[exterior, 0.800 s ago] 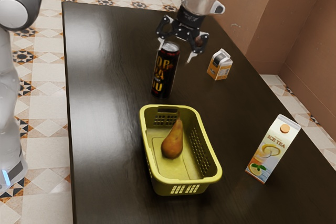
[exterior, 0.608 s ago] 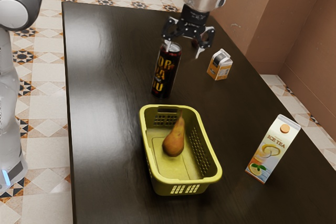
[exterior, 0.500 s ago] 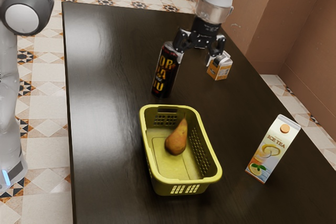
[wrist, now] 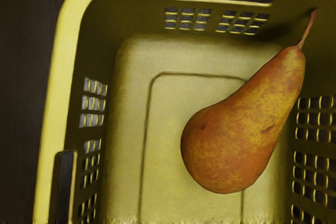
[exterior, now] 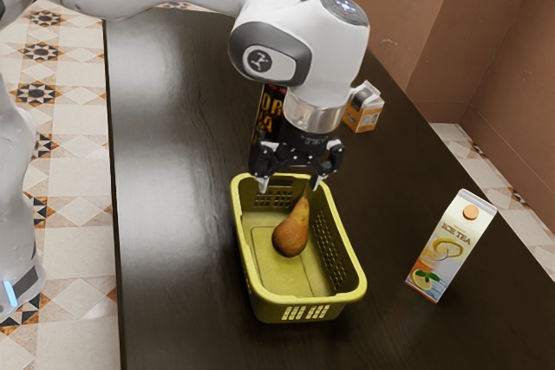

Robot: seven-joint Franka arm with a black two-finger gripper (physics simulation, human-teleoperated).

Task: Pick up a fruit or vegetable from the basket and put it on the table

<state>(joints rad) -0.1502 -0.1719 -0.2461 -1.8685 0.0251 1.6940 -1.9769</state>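
My gripper (exterior: 290, 186) stands open over the basket's far end in the exterior view, its fingers apart with nothing between them. Below it is the yellow-green basket (exterior: 247, 253). One orange-brown pear (exterior: 291, 230) lies inside, its stem toward the gripper's end of the basket. In the wrist view the pear (wrist: 236, 129) rests on the basket floor, with its stem close to a wall of the basket (wrist: 58, 77).
Behind the gripper a dark can (exterior: 271, 103) is partly hidden by the hand. A small carton (exterior: 362, 112) stands farther back on the dark table (exterior: 173, 214). An ice tea carton (exterior: 449, 247) stands at the exterior view's right.
My arm has swung from beside the can to over the basket's far end. Earlier, the pear shifted slightly toward the exterior view's right inside the basket.
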